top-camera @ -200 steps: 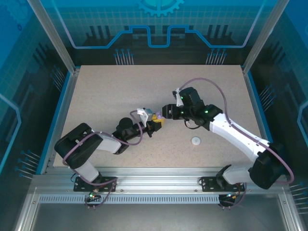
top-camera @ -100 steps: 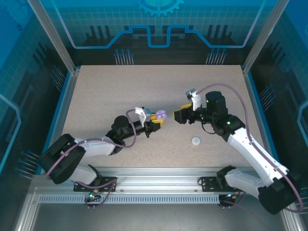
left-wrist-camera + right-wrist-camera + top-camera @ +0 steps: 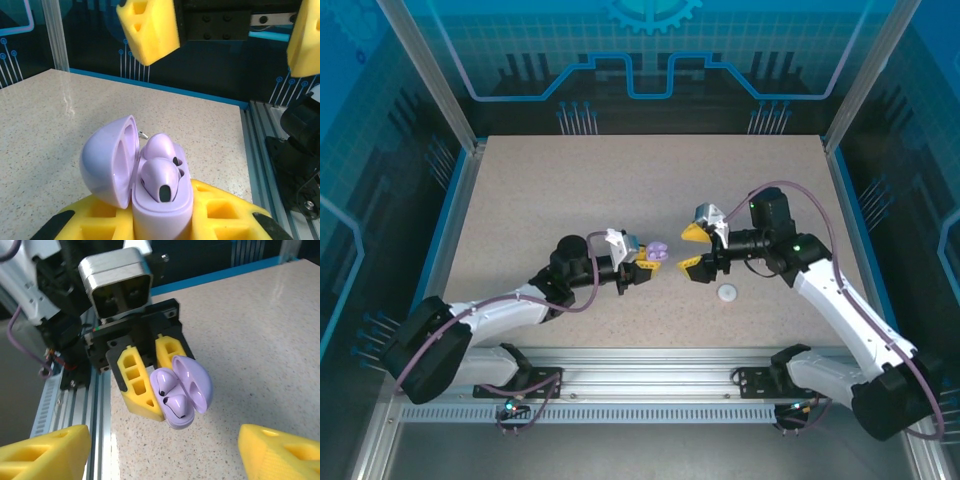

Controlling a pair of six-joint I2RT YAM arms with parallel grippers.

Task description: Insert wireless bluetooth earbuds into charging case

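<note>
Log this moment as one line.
left gripper: shut on purple case | lid: open | purple earbuds: two in case | right gripper: open, clear of case

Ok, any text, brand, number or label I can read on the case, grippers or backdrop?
None readable.
The purple charging case and its earbuds are unmarked; left gripper and right gripper show no lettering.
The blue backdrop bears a gear and circuit lines, no words.
White disc: too small to tell.
</note>
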